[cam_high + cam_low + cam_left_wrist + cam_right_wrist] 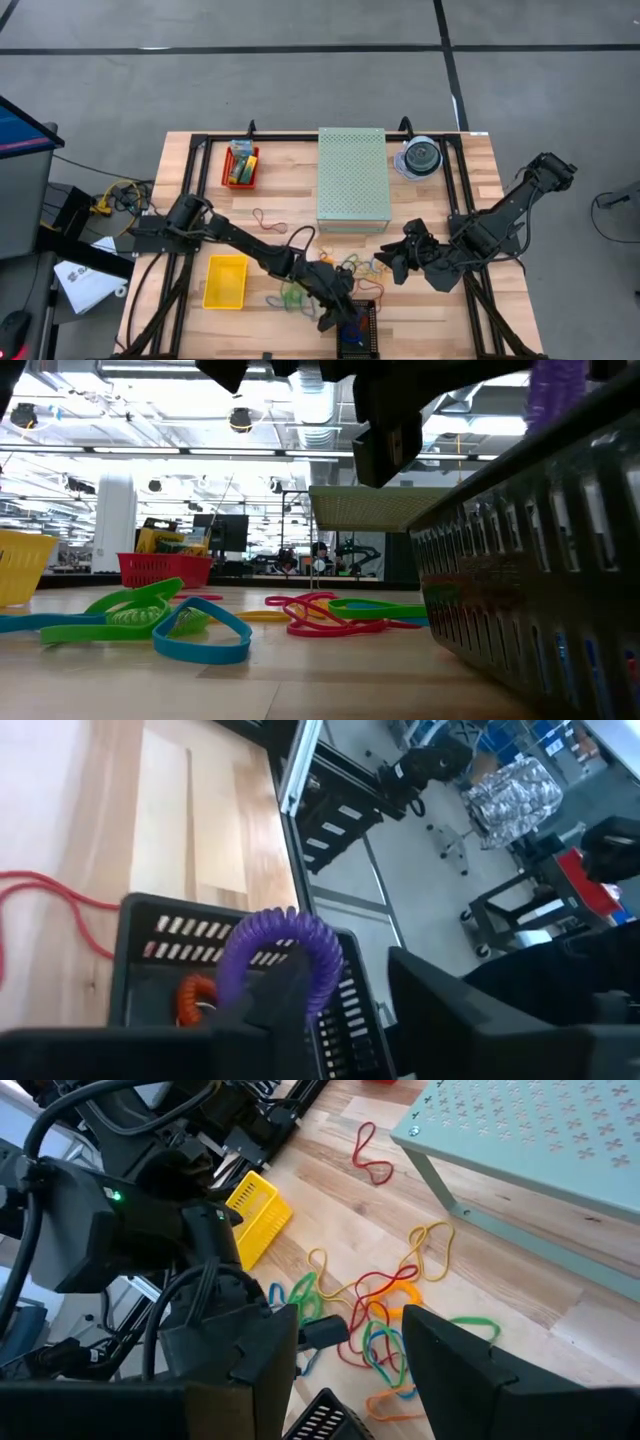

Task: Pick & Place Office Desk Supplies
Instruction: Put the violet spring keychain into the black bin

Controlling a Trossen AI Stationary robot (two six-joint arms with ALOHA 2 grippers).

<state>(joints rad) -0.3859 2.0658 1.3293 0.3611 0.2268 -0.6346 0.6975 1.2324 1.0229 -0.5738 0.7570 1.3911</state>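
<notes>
Many thin rubber-band loops lie tangled at lower centre of the high view; light, limp and springy, they are best pinched at a single strand on the heap's edge. The left gripper, at the bottom centre of the high view, is letting go of a purple coiled band over the black perforated basket, whose low walls leave open room above. The right gripper waits released, right of the heap. The pale green box bounds the loops toward the frame's top
</notes>
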